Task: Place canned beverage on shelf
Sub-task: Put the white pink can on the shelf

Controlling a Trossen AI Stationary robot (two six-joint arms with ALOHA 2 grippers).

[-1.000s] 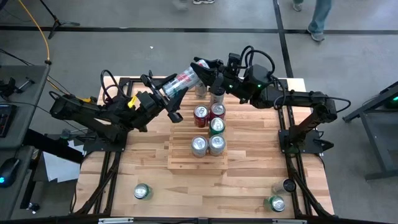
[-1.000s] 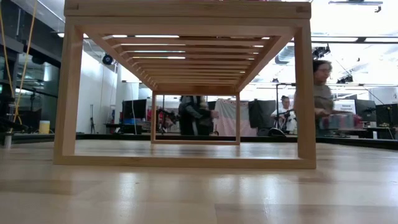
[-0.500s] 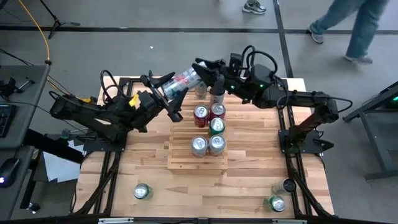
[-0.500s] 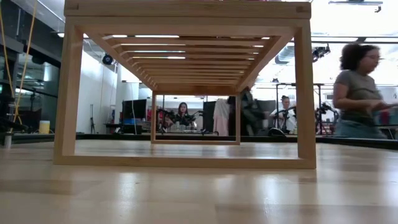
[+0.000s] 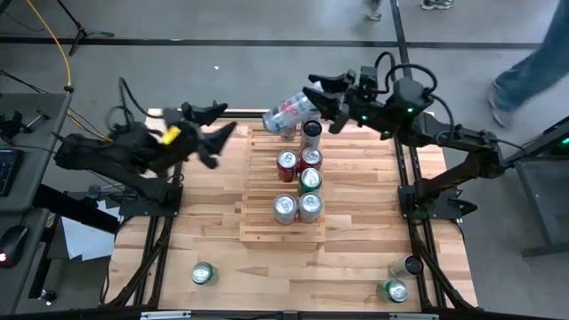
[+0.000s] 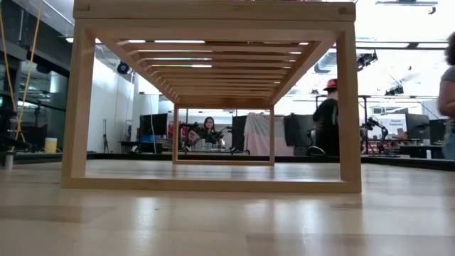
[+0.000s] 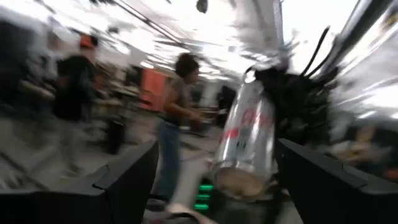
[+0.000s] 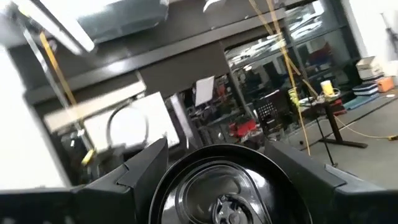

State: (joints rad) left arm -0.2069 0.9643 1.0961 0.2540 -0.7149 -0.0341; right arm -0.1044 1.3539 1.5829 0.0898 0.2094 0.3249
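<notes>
A silver can with red print (image 5: 289, 110) hangs tilted over the far end of the pale slatted shelf (image 5: 260, 224), with my right gripper (image 5: 317, 100) shut on it. The same can (image 7: 247, 142) shows in the left wrist view with its base end toward that camera. My left gripper (image 5: 222, 121) stands open to the left of the can, clear of it, with nothing between its fingers. Several cans (image 5: 309, 180) stand upright on the shelf. In the low view only the shelf (image 6: 213, 11) shows, with no gripper. My right gripper pinches the can's side wall near its tab end (image 8: 186, 163) between its two fingers. The fingers come roughly level from the table's right, and the can reaches out beyond them toward the left. The can is lifted clear of the shelf, tilted.
Two green cans (image 5: 204, 274) (image 5: 396, 290) and a small dark thing (image 5: 412, 265) are on the tabletop near its front edge. Black frame bars run along both sides of the table. People walk on the floor beyond the far edge.
My left gripper has let go of the silver can, opened wider, rolled and drawn back toward the table's left edge. My right gripper has shut on the can's other end and carried it a little toward the right, still clear of the shelf.
</notes>
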